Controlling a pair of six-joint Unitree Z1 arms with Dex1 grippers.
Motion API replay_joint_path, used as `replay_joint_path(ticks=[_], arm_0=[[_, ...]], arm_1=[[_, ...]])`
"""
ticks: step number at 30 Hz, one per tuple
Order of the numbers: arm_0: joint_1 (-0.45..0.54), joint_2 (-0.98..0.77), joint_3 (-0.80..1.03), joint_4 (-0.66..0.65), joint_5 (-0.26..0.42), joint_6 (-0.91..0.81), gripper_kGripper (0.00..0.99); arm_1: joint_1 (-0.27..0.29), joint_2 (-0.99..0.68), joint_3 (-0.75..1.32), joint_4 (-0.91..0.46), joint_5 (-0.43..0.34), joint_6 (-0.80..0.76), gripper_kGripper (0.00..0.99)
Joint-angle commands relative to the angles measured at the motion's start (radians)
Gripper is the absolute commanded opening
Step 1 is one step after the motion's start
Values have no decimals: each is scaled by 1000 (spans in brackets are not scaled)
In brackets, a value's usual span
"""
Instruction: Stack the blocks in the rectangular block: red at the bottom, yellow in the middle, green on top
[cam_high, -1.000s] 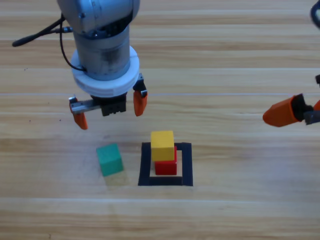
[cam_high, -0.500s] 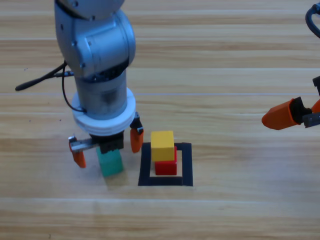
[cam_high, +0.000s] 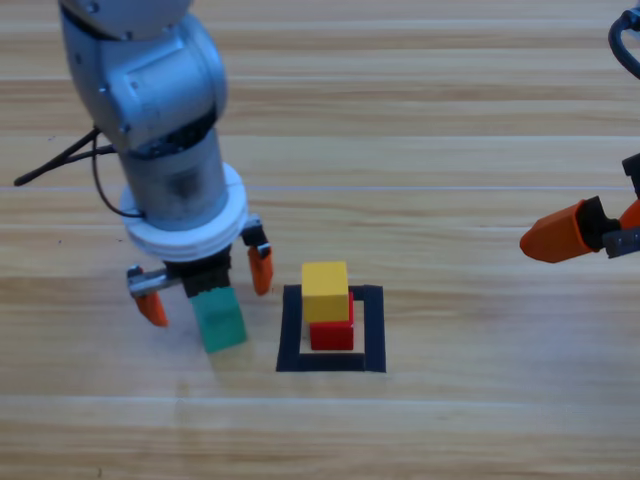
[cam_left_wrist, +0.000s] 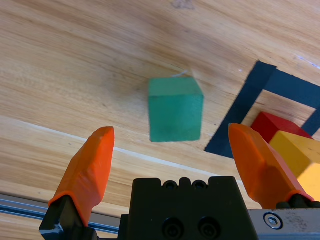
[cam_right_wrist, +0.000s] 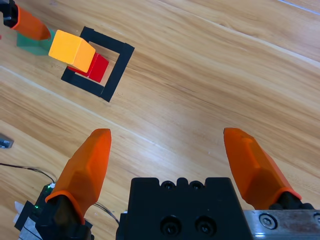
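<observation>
Left gripper (cam_high: 204, 291), jaws wide, hovers near the green cube (cam_left_wrist: 175, 109) beside the black tape frame (cam_high: 372, 330); yellow (cam_high: 325, 291) tops red (cam_high: 333, 334). We judge lowering around the green cube comes next.

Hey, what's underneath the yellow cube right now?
The yellow cube sits on the red cube, inside the black tape frame. The wood under the red cube is covered.

light: bright, even | glare: pale sheen on table (cam_right_wrist: 210, 65) | shadows: soft, faint beside green cube (cam_left_wrist: 175, 109) | blur: slight
</observation>
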Motion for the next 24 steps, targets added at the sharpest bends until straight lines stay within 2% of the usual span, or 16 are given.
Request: replay_joint_path(ticks=[1, 24], arm_0=[[56, -12, 36, -22, -13, 24, 960], [48, 91, 39, -89, 3, 50, 943]], arm_1=[[-19, 49, 37, -23, 9, 3, 990], [-17, 58, 44, -31, 22, 6, 990]])
